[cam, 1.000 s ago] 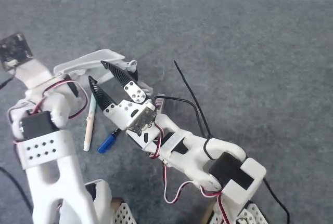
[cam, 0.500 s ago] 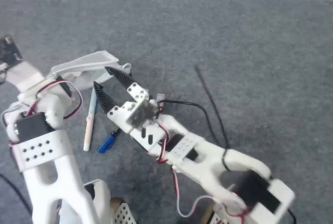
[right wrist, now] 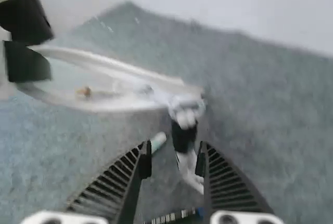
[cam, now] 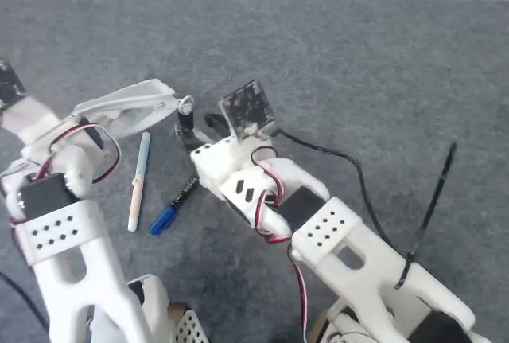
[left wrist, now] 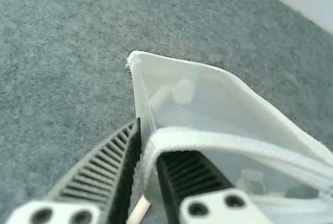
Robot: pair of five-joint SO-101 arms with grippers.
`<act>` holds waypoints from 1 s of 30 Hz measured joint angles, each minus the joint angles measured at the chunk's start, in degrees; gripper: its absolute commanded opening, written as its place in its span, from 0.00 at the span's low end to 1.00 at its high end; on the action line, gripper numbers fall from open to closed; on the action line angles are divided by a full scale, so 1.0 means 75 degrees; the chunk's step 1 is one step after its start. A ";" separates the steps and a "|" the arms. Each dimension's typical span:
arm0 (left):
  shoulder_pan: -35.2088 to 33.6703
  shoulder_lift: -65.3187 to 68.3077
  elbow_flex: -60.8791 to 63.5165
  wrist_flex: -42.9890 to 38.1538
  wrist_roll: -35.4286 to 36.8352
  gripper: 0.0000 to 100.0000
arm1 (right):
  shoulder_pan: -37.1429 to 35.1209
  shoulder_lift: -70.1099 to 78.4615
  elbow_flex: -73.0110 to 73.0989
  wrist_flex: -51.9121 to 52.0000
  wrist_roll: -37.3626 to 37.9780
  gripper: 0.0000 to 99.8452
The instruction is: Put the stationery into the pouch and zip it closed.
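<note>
Bare grey mat (cam: 382, 64) beyond the arms and off to the right side: wide passage there. Between the two arms it is tight. A white pen (cam: 139, 180) and a blue pen (cam: 173, 206) lie there on the mat, near ends close together but apart. The pouch (cam: 127, 107), pinched at its rim by the left gripper (left wrist: 145, 146), hangs tilted above the white pen's far end and blocks the way in from the left. The right gripper (right wrist: 174, 148) sits at the pouch corner, jaws apart, with a small black-and-white piece (right wrist: 183, 133) between them and slim gaps either side. A black cable (cam: 318, 150) trails off the right arm.
</note>
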State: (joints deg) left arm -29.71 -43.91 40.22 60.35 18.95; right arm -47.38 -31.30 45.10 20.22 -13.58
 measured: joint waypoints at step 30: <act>0.0000 0.0000 0.0000 0.0000 0.0035 0.01 | 0.1465 0.6740 -0.4853 0.3739 -0.1125 0.13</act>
State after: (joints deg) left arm -29.71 -43.91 40.22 60.35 19.21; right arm -36.40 19.25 8.70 48.26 -22.02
